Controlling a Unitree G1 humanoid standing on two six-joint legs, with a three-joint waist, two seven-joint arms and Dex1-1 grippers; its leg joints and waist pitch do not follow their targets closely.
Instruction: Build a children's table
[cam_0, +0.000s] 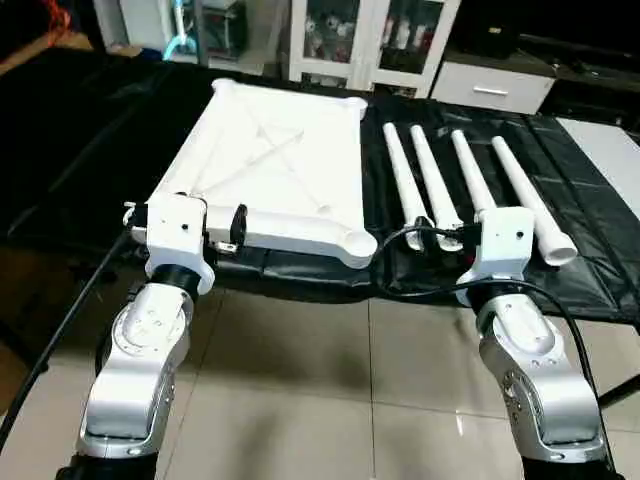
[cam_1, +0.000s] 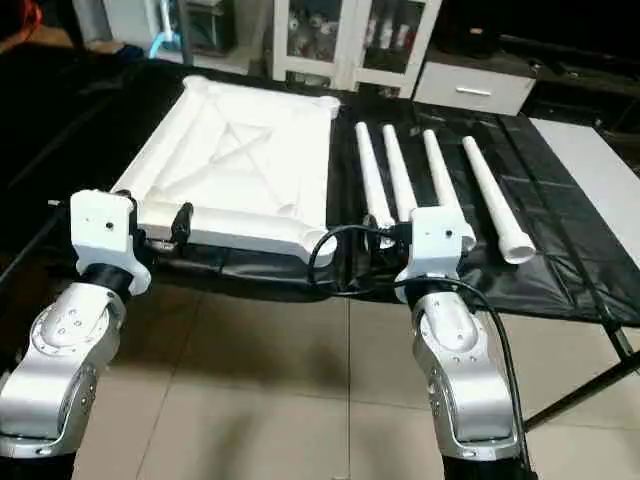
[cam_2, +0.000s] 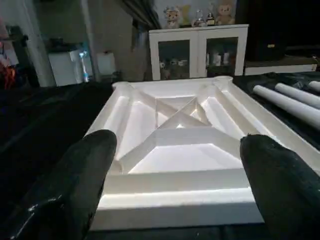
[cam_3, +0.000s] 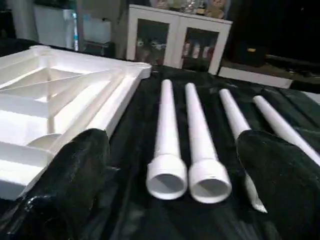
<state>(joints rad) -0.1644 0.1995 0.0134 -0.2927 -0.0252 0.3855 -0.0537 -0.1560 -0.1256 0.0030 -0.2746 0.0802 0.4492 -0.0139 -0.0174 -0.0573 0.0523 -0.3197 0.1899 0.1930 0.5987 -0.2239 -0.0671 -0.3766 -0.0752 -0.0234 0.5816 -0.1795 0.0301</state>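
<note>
The white plastic rectangular table top (cam_0: 270, 165) lies underside up on a black sheet (cam_0: 80, 150), its X-shaped ribs and rounded corner sockets facing the ceiling. Just beside it, on the side towards the robot's right arm, four long white tapered tube legs (cam_0: 470, 190) lie in a row, wide open ends towards the robot.

The left gripper (cam_2: 175, 165), its black fingers (cam_2: 75, 185) spread wide and holding nothing, points at the near rim of the top. The right gripper (cam_3: 172, 175) is likewise wide and empty, aimed at the open ends of the two legs nearest the top.

Nothing is yet assembled; the likely next step is picking up a leg. The risks, as I judge them: the legs are round and smooth, so a grip near the end could let one roll or slip. The two nearest legs lie almost touching, so closing on one may nudge or trap its neighbour. The sheet could also slide if the top is pushed.
</note>
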